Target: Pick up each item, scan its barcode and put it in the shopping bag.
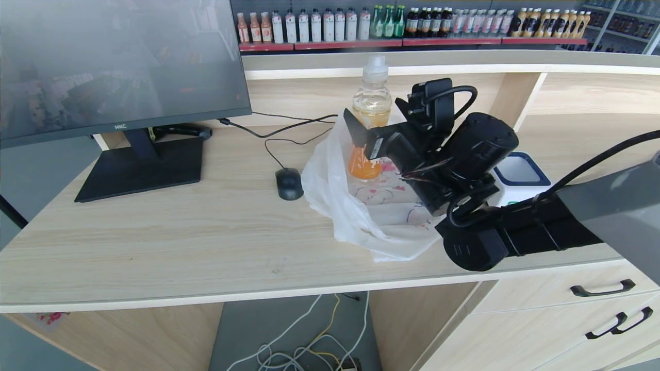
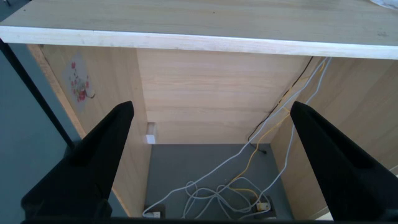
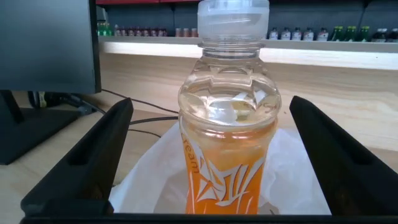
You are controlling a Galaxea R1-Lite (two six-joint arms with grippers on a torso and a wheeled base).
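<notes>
Dark monitor (image 1: 118, 62) on a black stand (image 1: 144, 167), far left of the wooden counter (image 1: 180, 242). Black mouse (image 1: 289, 183) just right of the stand, with its cord running to the far side. Drawers (image 1: 582, 304) with black handles under the counter, near right. Loose cables (image 1: 304, 350) on the floor beneath. Rows of bottles on store shelves (image 1: 412, 23) far behind.

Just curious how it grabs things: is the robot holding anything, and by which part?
Nothing is held. The right pincer stands open around the orange bottle, not touching it; the left pincer is open and empty.
</notes>
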